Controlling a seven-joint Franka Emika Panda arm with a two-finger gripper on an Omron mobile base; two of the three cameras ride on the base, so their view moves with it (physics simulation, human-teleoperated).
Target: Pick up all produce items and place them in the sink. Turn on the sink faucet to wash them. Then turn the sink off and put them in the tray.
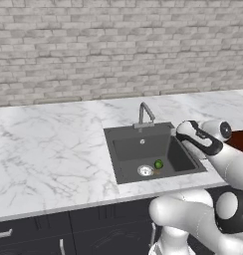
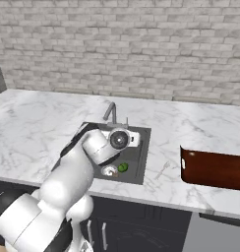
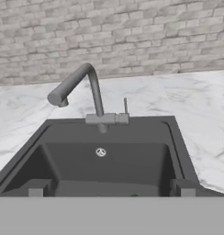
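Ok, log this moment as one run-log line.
phase: produce in sink | green fruit: in sink, beside drain | faucet: no water seen | fingers: open, facing faucet | tray: empty

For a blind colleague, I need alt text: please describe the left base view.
A green fruit and a small tan piece lie in the dark sink beside its silver drain. The faucet stands behind the basin, and the white arm reaches over its right edge.

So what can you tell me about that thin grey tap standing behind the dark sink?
The thin grey metal faucet rises upright from a small flat base plate on the white marble counter at the back edge of the dark grey rectangular sink. Its neck bends near the top, and the spout slants down to one side. A slim upright lever stands beside it on the plate. No water is visible, and nothing touches it.
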